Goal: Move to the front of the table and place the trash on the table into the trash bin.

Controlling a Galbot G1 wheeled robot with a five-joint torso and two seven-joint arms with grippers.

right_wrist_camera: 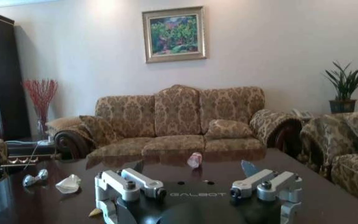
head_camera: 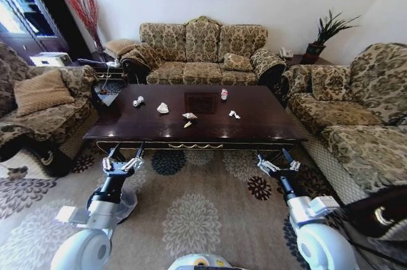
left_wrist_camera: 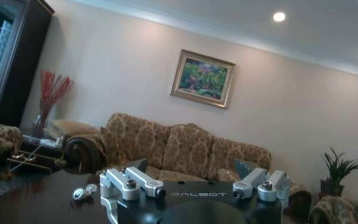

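Patterned carpet lies under your two arms, and both stop just short of the worktop's near edge. Your left pincer and right pincer each stand wide open and hold nothing.

Just beyond and between the two pincers lie a small scrap and a crumpled paper wad. I judge these to be nearly weightless and soft: they should crush under the fingers, so close around the bulk of the wad, not a loose corner. On glossy wood they may skid away if you nudge them first.

Farther ahead of the right pincer a thin wrapper lies flat; it looks hard to get under, so pinch a raised fold. Farther ahead of the left pincer sit another wad and a small shiny piece.

Farthest, near the sofa-side edge, the bottle lies on its side. It is probably light, smooth and easy to roll, so take it across the body, below the cap.

I cannot make out the bin from here.
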